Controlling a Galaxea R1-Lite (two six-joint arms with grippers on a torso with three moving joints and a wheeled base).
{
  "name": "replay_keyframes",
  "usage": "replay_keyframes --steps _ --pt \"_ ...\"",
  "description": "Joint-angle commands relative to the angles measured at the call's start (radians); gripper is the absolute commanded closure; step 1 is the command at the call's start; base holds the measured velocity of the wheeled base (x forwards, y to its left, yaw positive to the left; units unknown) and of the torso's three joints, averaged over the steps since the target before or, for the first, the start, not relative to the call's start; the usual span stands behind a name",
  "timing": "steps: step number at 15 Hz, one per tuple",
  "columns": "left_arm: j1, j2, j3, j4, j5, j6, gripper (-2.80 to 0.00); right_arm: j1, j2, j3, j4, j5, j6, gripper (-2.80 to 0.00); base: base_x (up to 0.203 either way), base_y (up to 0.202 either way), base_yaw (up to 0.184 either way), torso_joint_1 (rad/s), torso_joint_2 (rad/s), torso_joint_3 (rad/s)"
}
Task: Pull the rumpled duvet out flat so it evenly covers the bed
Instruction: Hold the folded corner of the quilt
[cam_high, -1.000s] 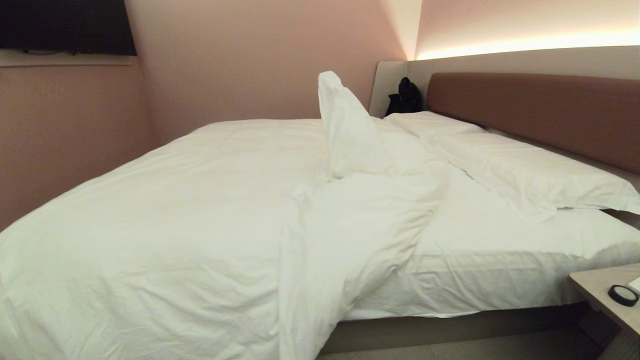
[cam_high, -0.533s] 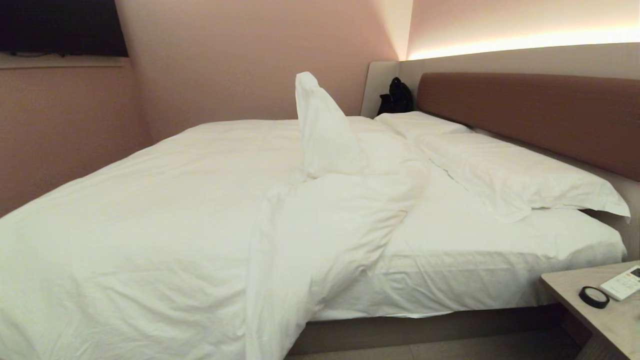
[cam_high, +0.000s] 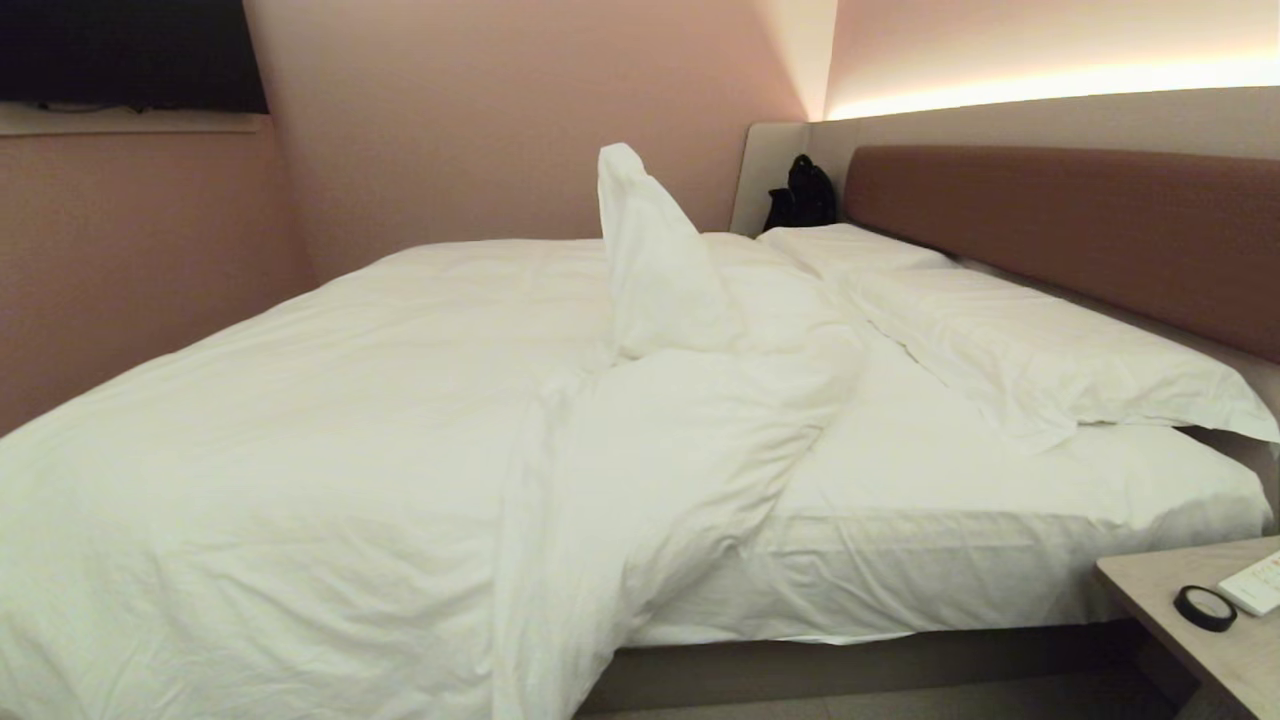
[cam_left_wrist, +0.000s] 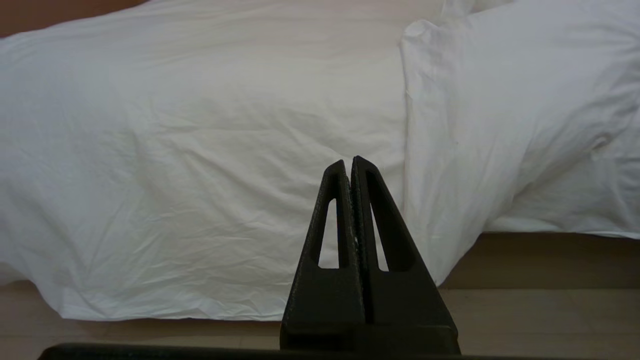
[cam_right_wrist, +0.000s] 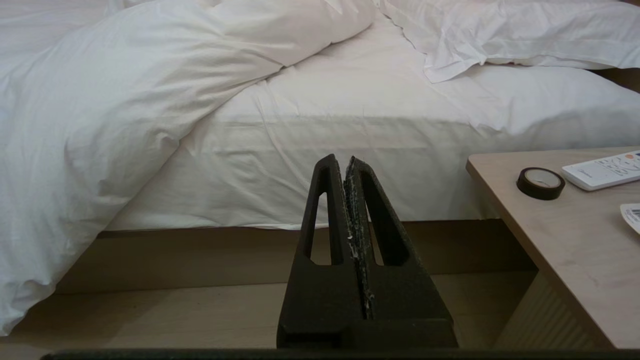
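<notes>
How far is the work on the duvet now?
Done: nothing yet. The duvet lies bunched with a peak, leaving the bed's sheet bare near the pillows. In hand: nothing; left gripper and right gripper shut, empty. Left: pulling it flat.

Dim, warm glow above headboard (cam_high: 1060, 230)

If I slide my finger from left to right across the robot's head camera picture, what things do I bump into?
The dark screen on the wall → the duvet → its corner sticking up → the black bag → the near pillow → the black tape roll → the white remote.
</notes>
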Motion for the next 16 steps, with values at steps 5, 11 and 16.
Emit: replay_keyframes --steps 5,11,16 --pt "-0.001 0.000 0.000 0.000 0.000 -0.001 0.00 0.000 0.000 0.000 -0.001 0.000 0.000 0.00 0.000 0.000 0.000 0.000 0.00 0.000" --pt "-0.001 0.000 0.000 0.000 0.000 -0.010 0.00 0.000 0.000 0.000 0.001 0.000 0.000 0.00 0.000 0.000 0.000 0.000 0.00 0.000" --pt "-0.001 0.000 0.000 0.000 0.000 -0.008 0.00 0.000 0.001 0.000 0.000 0.000 0.000 0.00 0.000 0.000 0.000 0.000 0.00 0.000"
